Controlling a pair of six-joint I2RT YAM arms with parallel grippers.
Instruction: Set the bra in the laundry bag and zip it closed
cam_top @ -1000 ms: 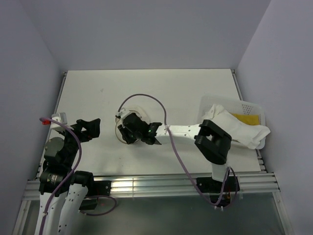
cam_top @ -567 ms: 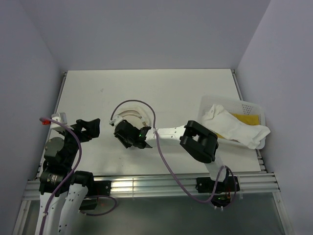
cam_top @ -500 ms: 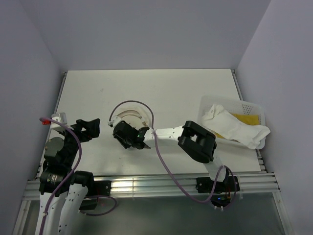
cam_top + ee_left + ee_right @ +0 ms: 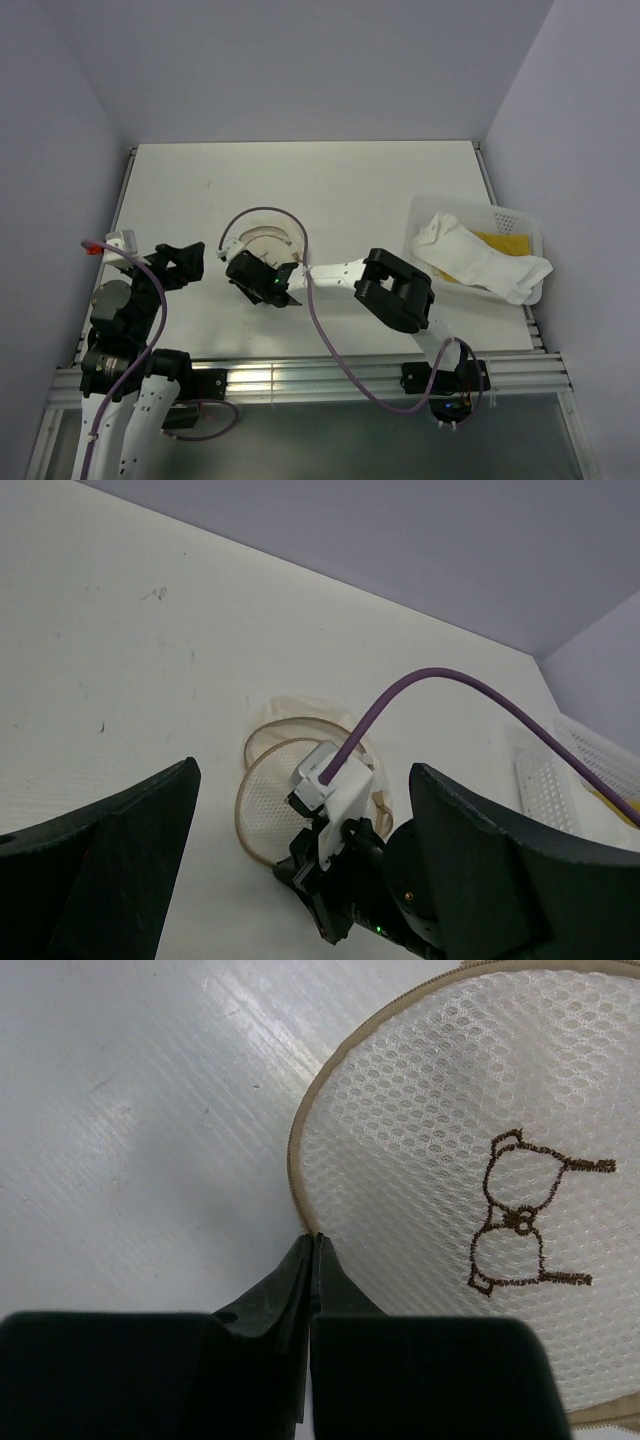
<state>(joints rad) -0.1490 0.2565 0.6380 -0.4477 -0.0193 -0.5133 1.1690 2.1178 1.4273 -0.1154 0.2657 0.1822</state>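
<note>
The laundry bag [image 4: 264, 236] is a round cream mesh pouch with a tan zip rim, lying flat at mid table. It also shows in the right wrist view [image 4: 470, 1140], with a brown embroidered bra outline, and in the left wrist view [image 4: 275, 785]. My right gripper [image 4: 240, 270] reaches left to the bag's near edge. In the right wrist view its jaws [image 4: 314, 1242] are pressed together on the tan rim. The mustard-yellow bra [image 4: 502, 243] lies in the basket at the right, mostly under a white cloth. My left gripper [image 4: 190, 262] is open and empty, left of the bag.
A white perforated basket [image 4: 522, 220] stands at the table's right edge, with a crumpled white cloth [image 4: 478, 258] draped over its front rim. The right arm and its purple cable [image 4: 300, 235] stretch across the table's near half. Walls close in on three sides.
My right gripper has come down and closed on the bag's near edge. The bag has barely shifted. The left arm has not moved.
</note>
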